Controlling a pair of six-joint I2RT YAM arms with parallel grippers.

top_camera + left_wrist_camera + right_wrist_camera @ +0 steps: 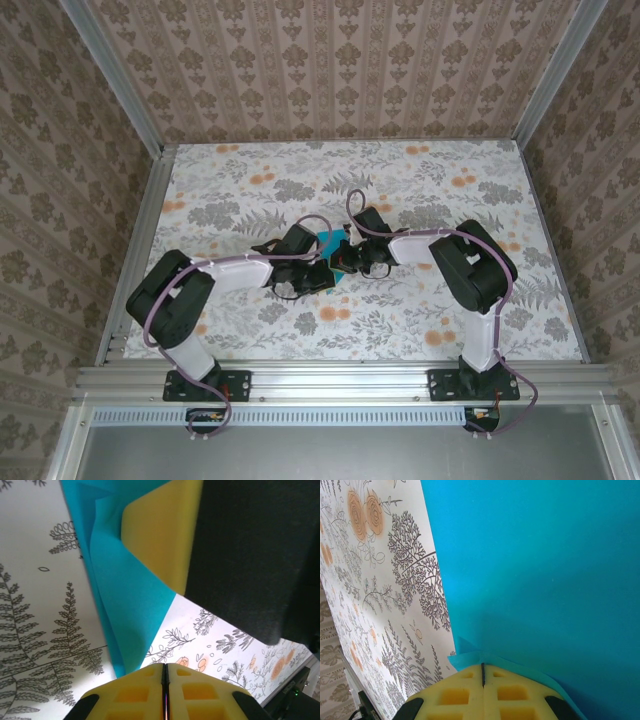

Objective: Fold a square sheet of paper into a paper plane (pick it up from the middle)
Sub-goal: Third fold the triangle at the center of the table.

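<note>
Arms reach in from both sides, the left arm [230, 270] and the right arm [415, 248], and meet at the middle of the floral table [450, 310]. Between their black wrists the square sheet of paper [332, 238] shows from overhead as a small turquoise patch, mostly covered by them.

The left gripper [165, 666] has its yellow foam fingers nearly closed, with just a narrow gap between them. In its wrist view the sheet runs from the top edge down to a narrow point just beside the left fingertip. It lies in at least two layers, with a crease along its length and one layer lifted a little off the table. Whether any paper is nipped in that gap cannot be told.

The right gripper [483, 666] has its fingers closed tight against each other. Its tips rest at the edge of the sheet, where a small lip of paper curls up around them. The rest of the sheet spreads smooth across that view, its straight edge running over the table's grey foliage and orange flowers. Seen from the left wrist, one yellow pad [160, 535] of the right gripper lies on top of the blue paper, toward the far end of the strip from the left fingertips.
</note>
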